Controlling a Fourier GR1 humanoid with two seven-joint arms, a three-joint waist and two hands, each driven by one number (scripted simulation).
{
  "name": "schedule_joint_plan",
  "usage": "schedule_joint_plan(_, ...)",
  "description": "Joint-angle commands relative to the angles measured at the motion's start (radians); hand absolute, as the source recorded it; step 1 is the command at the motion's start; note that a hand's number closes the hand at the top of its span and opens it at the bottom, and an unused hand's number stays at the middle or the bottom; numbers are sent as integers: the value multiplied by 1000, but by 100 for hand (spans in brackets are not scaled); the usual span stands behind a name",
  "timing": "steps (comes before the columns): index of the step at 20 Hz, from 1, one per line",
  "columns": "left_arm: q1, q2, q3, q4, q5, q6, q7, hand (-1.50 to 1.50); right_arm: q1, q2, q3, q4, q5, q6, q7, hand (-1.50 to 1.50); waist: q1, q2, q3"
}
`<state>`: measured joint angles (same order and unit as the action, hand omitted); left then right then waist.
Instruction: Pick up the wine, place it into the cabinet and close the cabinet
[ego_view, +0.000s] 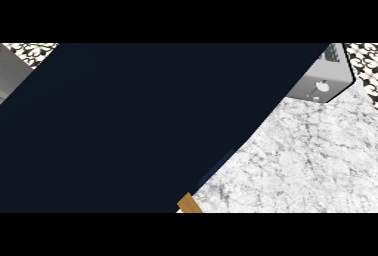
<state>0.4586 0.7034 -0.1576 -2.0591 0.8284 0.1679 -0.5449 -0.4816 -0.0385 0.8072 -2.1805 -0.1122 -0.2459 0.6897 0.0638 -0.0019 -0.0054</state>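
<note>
Bench (310, 160): white, grey-veined marble top, visible only in the right and lower-right part of the head view. A large dark navy surface blocks the rest. A grey metal box (325, 80) with a round fitting stands at the bench's far right end. A small tan strip (189, 204) shows at the dark surface's lower edge.

A huge dark navy shape (148, 125) fills most of the head view and hides whatever lies behind it; what it is cannot be told. It is cut off by the view's left and lower edges. Right of the dark shape, a grey box (328, 75) shows only one corner, the rest lying behind the shape. At the shape's lower tip a small tan piece (189, 204) is cut by the lower edge. The marble counter (310, 160) shows only right of the shape.
</note>
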Motion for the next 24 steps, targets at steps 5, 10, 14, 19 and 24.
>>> schedule_joint_plan(5,-1,38,92,29,80,-114,12,-150,-460,38,-99,375,-173,-161,-28,150,33,8,0)
schedule_joint_plan(10,5,55,140,67,102,-172,18,-150,-670,38,-157,638,-300,-199,-147,150,35,12,1)
schedule_joint_plan(14,-6,64,175,63,126,-179,44,-150,-770,38,-222,803,-487,-98,-212,150,26,16,2)
schedule_joint_plan(19,3,77,201,76,139,-215,42,-150,-789,38,-242,872,-744,205,-68,150,42,25,2)
schedule_joint_plan(24,-9,84,271,92,177,-219,71,-150,-852,38,-341,1160,-792,287,-192,150,6,17,3)
